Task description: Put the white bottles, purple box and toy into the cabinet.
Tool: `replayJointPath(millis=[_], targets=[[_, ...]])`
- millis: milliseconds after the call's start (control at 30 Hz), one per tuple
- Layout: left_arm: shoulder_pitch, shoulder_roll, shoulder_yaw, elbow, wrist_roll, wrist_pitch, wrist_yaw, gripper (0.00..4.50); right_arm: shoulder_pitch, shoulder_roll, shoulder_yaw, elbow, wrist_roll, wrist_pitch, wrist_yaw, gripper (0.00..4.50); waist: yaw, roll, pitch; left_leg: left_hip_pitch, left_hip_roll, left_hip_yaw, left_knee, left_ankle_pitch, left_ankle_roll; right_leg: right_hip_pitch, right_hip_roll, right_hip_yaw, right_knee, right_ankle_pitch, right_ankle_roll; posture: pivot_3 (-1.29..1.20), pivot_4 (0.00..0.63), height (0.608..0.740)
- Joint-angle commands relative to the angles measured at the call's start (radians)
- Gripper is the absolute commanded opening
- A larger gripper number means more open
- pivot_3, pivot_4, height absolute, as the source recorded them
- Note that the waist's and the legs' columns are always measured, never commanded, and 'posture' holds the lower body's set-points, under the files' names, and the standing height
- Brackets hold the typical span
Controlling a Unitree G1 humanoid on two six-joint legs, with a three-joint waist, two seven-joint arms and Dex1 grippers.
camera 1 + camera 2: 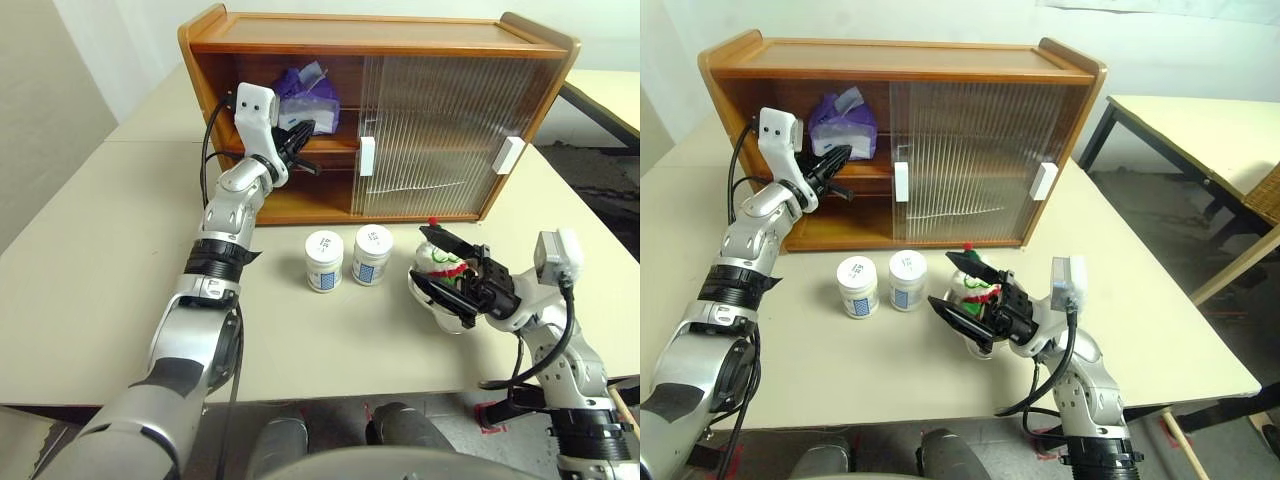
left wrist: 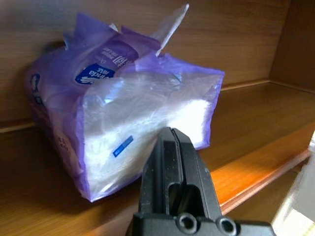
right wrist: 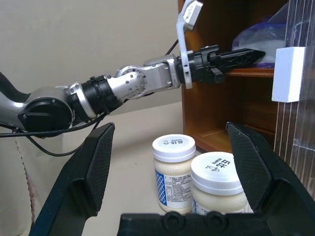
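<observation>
the soft lilac-purple tissue pack (image 1: 309,97) with white tissue poking from its top sits on the upper shelf of the wide wooden two-shelf cabinet (image 1: 380,45), in the open left half. the left gripper (image 1: 303,133) reaches into that opening just in front of the pack, its two black fingers pressed together with nothing between them; in the left wrist view the fingertips (image 2: 170,142) point at the pack's near lower face, very close, though contact cannot be told. the left arm stretches forward from the near table edge, wrist roughly level.

the two small squat white jars (image 1: 324,260) (image 1: 372,254) with round white lids and blue-and-white labels stand upright side by side on the pale table (image 1: 90,300), in front of the cabinet's lower shelf, apart from both grippers. the small white plush toy (image 1: 443,268) with red-and-green scarf lies on the table to the right of the jars, below the widely spread fingers of the right gripper (image 1: 432,262), which points toward the jars; the gripper does not hold it. the right forearm is bent in over the near right table edge.

the ribbed translucent sliding doors (image 1: 430,130) with white rectangular handles (image 1: 366,156) cover the cabinet's right half. open table lies left of the jars and between jars and cabinet.
</observation>
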Motion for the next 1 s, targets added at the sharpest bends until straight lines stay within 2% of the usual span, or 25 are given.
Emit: replayJointPath(millis=[33, 133, 233, 367, 400, 467, 600, 633, 833, 1000], targets=[[-0.009, -0.002, 0.022, 0.008, 0.008, -0.072, -0.004, 0.03, 0.000, 0.000, 0.010, -0.007, -0.003, -0.009, -0.002, 4.50, -0.005, 0.000, 0.000, 0.000, 0.000, 0.000, 0.000, 0.000, 0.000, 0.000, 0.000, 0.000, 0.000, 0.001, 0.000, -0.18, 0.000, 0.740], [0.056, -0.009, 0.018, -0.104, -0.051, -0.091, -0.104, 0.03, 0.001, 0.000, 0.014, -0.005, -0.002, -0.008, -0.001, 4.50, -0.011, 0.000, 0.000, -0.001, 0.000, 0.000, 0.000, 0.000, 0.000, -0.001, 0.000, 0.000, 0.000, 0.002, -0.001, -0.18, 0.000, 0.740], [0.163, 0.003, 0.003, -0.269, -0.109, -0.052, -0.202, 0.61, -0.006, -0.004, 0.015, 0.005, -0.001, -0.006, 0.005, 4.50, -0.019, 0.000, 0.000, -0.001, -0.001, 0.000, 0.000, 0.000, -0.001, -0.001, 0.000, 0.000, 0.000, 0.002, -0.001, -0.18, 0.000, 0.740], [0.294, 0.035, 0.007, -0.458, -0.182, 0.023, -0.284, 2.06, -0.024, -0.014, 0.015, 0.029, 0.004, -0.001, 0.024, 4.50, -0.022, 0.000, 0.000, -0.004, -0.001, 0.000, -0.001, 0.000, -0.002, -0.004, 0.000, -0.001, 0.000, 0.004, -0.007, -0.15, 0.000, 0.740], [0.327, 0.049, 0.007, -0.499, -0.199, 0.043, -0.303, 2.57, -0.031, -0.017, 0.015, 0.039, 0.004, 0.000, 0.032, 4.50, -0.019, 0.000, 0.000, -0.005, -0.001, 0.000, -0.001, 0.000, -0.002, -0.005, 0.000, -0.001, 0.000, 0.004, -0.008, -0.13, 0.000, 0.740], [0.413, 0.101, 0.031, -0.592, -0.253, 0.089, -0.353, 2.96, -0.054, -0.022, 0.015, 0.063, 0.004, 0.002, 0.047, 4.50, -0.021, 0.002, -0.001, -0.005, -0.001, 0.000, -0.001, 0.000, -0.002, -0.005, 0.000, 0.000, 0.000, 0.004, -0.009, -0.12, 0.000, 0.740], [0.577, 0.230, 0.091, -0.683, -0.322, 0.150, -0.449, 4.33, -0.073, -0.026, 0.016, 0.089, 0.005, -0.001, 0.065, 4.50, -0.017, 0.002, -0.002, -0.004, 0.000, 0.001, -0.003, 0.000, -0.003, -0.006, 0.000, 0.000, 0.001, 0.002, -0.013, -0.11, 0.000, 0.740], [0.601, 0.252, 0.098, -0.690, -0.329, 0.154, -0.465, 4.47, -0.076, -0.025, 0.016, 0.093, 0.004, -0.002, 0.066, 4.50, -0.014, 0.002, -0.002, -0.003, 0.000, 0.000, -0.005, 0.000, -0.003, -0.007, 0.000, 0.000, 0.001, 0.002, -0.014, -0.11, 0.000, 0.740], [0.788, 0.386, 0.156, -0.679, -0.337, 0.087, -0.629, 4.47, -0.077, -0.031, 0.010, 0.101, 0.005, -0.003, 0.071, 4.50, 0.003, 0.005, -0.004, -0.003, 0.002, -0.004, -0.010, -0.002, -0.005, -0.016, -0.001, -0.003, 0.002, 0.000, -0.020, -0.11, 0.000, 0.740], [0.852, 0.428, 0.067, -0.608, -0.241, 0.005, -0.736, 4.47, -0.076, -0.041, -0.002, 0.098, 0.008, -0.003, 0.070, 4.50, 0.010, 0.013, -0.010, -0.004, 0.003, -0.010, -0.012, -0.004, -0.008, -0.018, -0.001, -0.008, 0.002, -0.001, -0.025, -0.12, 0.000, 0.740]])
